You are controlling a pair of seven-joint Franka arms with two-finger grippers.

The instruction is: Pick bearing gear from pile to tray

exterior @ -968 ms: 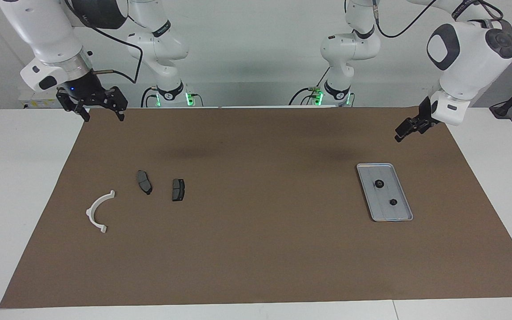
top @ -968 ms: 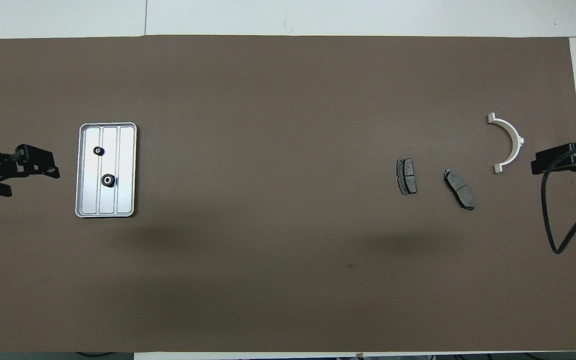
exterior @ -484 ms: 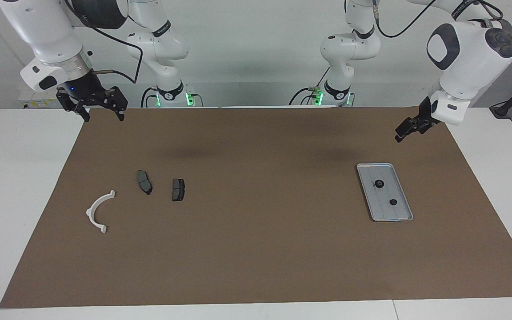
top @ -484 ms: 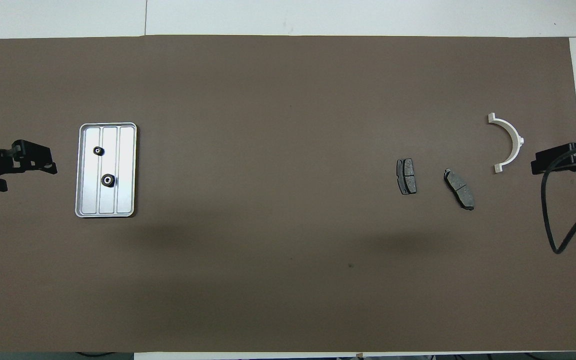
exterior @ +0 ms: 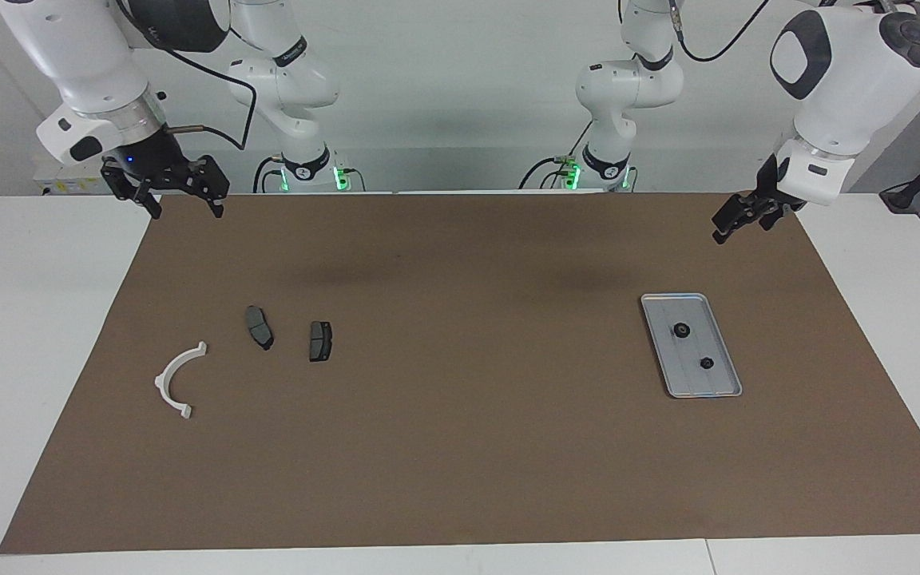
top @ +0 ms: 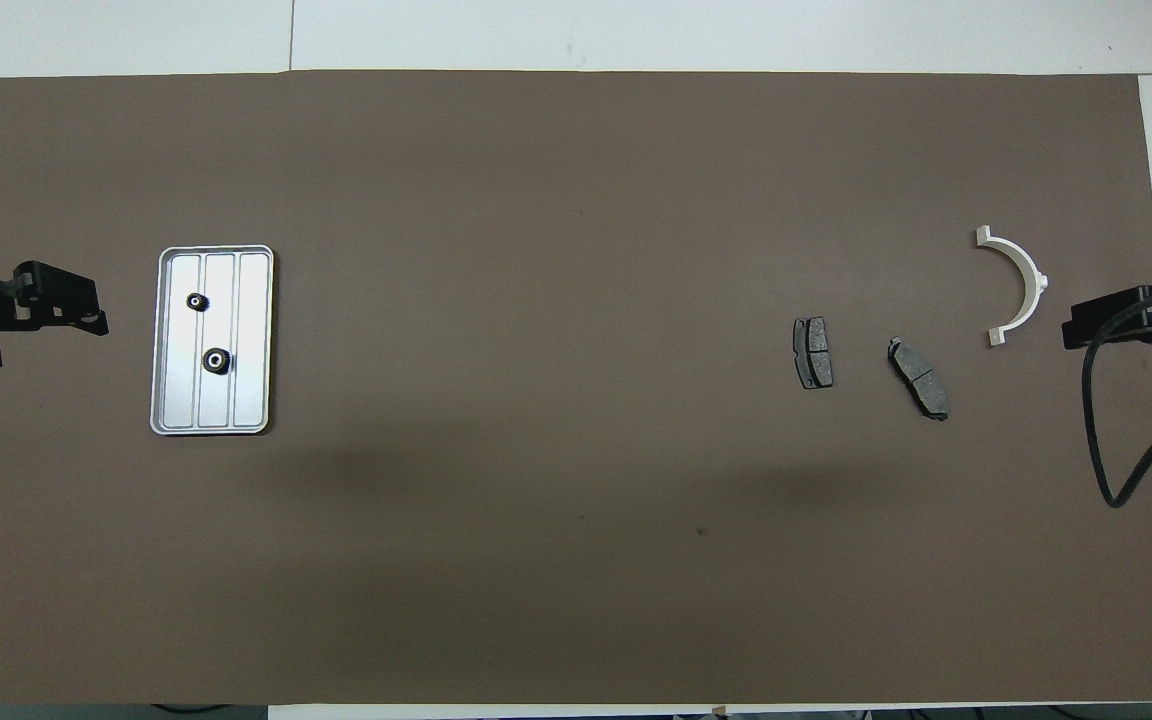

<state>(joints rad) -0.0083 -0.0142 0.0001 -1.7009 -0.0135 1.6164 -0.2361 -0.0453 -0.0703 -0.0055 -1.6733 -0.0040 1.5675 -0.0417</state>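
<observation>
The silver tray (exterior: 688,385) (top: 251,300) lies toward the left arm's end of the table. Two small black bearing gears (exterior: 680,330) (exterior: 706,363) rest in it, also seen from above (top: 198,301) (top: 217,360). The pile toward the right arm's end is a white half-ring bracket (exterior: 178,379) (top: 1018,283) and two dark brake pads (exterior: 259,327) (exterior: 320,341). No bearing gear shows among them. My left gripper (exterior: 722,228) (top: 66,325) hangs open and empty above the mat beside the tray. My right gripper (exterior: 183,209) (top: 1086,320) waits open and empty above the mat's edge.
A brown mat (exterior: 460,447) covers most of the white table. From above, a black cable (top: 1121,440) loops down off the right arm over the mat's edge. Both arm bases stand at the table's edge nearest the robots.
My left gripper has risen a little and drawn slightly away from the tray toward its own end of the table. The right arm and all parts have stayed put.
</observation>
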